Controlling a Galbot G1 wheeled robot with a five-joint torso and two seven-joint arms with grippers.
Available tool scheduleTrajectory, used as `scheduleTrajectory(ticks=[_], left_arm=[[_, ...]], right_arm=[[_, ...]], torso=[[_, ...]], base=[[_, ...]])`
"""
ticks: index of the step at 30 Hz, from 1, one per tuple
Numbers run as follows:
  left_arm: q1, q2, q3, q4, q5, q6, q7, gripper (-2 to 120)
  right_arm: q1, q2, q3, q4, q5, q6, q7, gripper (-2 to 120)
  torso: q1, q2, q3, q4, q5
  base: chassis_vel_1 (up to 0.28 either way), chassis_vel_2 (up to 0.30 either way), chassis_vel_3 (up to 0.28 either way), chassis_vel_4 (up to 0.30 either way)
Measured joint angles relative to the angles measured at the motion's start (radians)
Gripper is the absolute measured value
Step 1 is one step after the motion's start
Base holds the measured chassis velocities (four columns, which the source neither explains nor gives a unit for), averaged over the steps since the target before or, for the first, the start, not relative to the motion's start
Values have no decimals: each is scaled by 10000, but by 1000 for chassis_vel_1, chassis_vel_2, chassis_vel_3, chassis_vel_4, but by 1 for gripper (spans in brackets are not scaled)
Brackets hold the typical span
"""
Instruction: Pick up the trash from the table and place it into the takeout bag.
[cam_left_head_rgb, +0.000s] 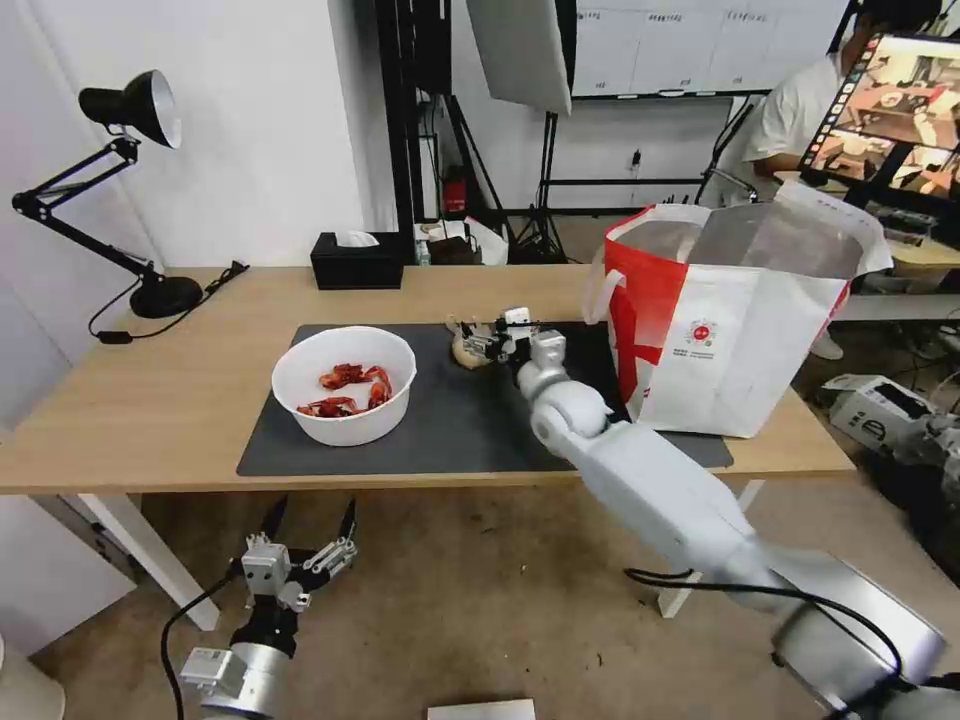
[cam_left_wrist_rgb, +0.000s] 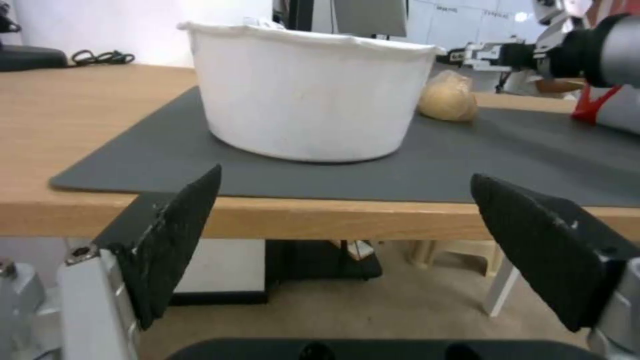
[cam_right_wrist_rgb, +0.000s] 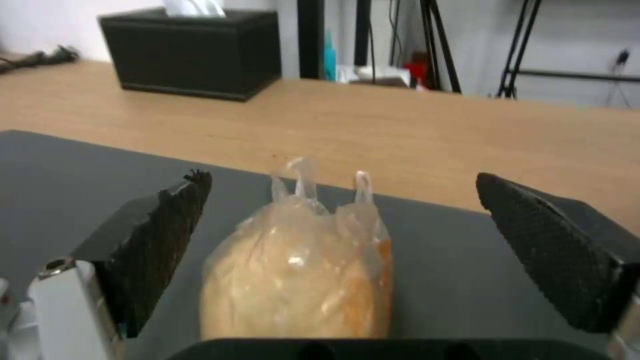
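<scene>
A small beige knotted bundle (cam_left_head_rgb: 464, 354) of trash lies on the dark mat (cam_left_head_rgb: 460, 425) of the table (cam_left_head_rgb: 150, 400). My right gripper (cam_left_head_rgb: 474, 339) reaches over the mat and stands open around it; in the right wrist view the bundle (cam_right_wrist_rgb: 300, 270) sits between the black pads (cam_right_wrist_rgb: 167, 235), with gaps on both sides. A white bowl (cam_left_head_rgb: 343, 385) holding red crayfish shells rests on the mat's left part. The takeout bag (cam_left_head_rgb: 730, 330) stands open at the table's right end. My left gripper (cam_left_head_rgb: 312, 510) hangs open below the table's front edge, facing the bowl (cam_left_wrist_rgb: 307, 95).
A black tissue box (cam_left_head_rgb: 357, 260) sits at the table's back edge and a black desk lamp (cam_left_head_rgb: 150, 290) stands at the far left. Bare wood lies left of the mat. A person sits at a screen behind the bag.
</scene>
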Motion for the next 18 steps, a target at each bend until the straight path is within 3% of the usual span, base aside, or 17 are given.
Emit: scheduleTrajectory(ticks=[10, 18], left_arm=[[8, 72, -116, -30, -61, -38, 2, 100], [-1, 76, -97, -41, -71, -40, 2, 100]], right_arm=[[-25, 866, 362, -872, -50, -558, -17, 100], [-83, 906, 378, -906, -165, -695, -1, 95]], torso=[[-1, 0, -1, -1, 1], [-1, 2, -1, -2, 1]], base=[[0, 0, 0, 0], [0, 0, 0, 0]])
